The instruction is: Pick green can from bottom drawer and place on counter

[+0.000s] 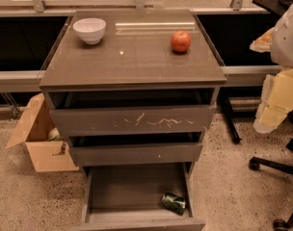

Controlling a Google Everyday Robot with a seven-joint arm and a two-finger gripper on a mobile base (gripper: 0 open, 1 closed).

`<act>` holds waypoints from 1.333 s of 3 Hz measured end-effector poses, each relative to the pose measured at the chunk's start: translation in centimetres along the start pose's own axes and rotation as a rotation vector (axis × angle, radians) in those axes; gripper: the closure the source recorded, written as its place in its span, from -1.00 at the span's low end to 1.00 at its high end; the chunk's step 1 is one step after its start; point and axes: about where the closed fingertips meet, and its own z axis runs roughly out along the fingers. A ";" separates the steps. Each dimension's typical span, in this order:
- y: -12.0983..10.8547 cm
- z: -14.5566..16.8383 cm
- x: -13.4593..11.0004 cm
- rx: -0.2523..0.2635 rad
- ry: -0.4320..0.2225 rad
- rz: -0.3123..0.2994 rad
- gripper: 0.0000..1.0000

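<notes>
One green can (173, 202) lies on its side in the bottom drawer (113, 191), near the front right corner of the flat, bare floor. You are at the reach step. The gripper is in view at the right edge, and it is open. Grip across the shiny, dented cylinder, since it may roll. The glossy counter (132, 57) waits above.
</notes>
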 end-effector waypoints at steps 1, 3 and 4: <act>0.0 0.0 0.0 0.000 0.000 0.000 -1.00; 1.7 6.4 -0.8 -0.075 -0.096 0.000 -1.00; 3.9 12.1 -1.9 -0.138 -0.218 -0.021 -1.00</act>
